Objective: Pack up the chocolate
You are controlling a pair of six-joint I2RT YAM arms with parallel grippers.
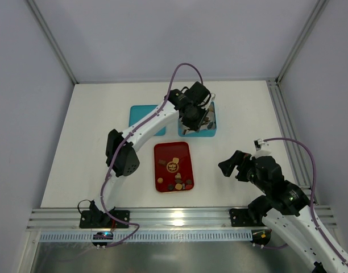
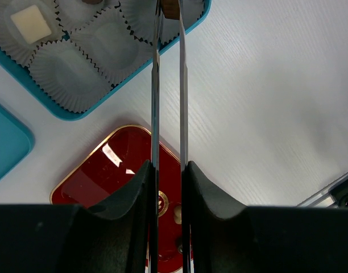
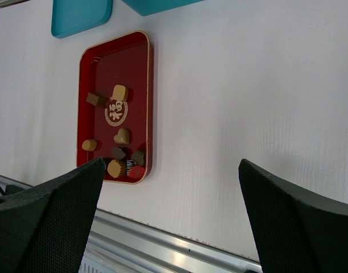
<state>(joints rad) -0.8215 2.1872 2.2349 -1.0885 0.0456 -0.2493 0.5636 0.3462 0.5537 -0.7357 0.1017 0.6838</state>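
L claw, top centre of its wrist view: blades nearly together, looks pinched on a small brown piece over the blue box edge. Empty paper cups lie just left of the tips, so the drop prob goes that way. R claw gapes wide, holds nothing. Rest of the chocolate sits in the red tray, mostly lower end, tray's long axis up-down in frame; R claw seems nearer

The left hand hangs over the teal box, with chocolate scattered in the red tray nearby.
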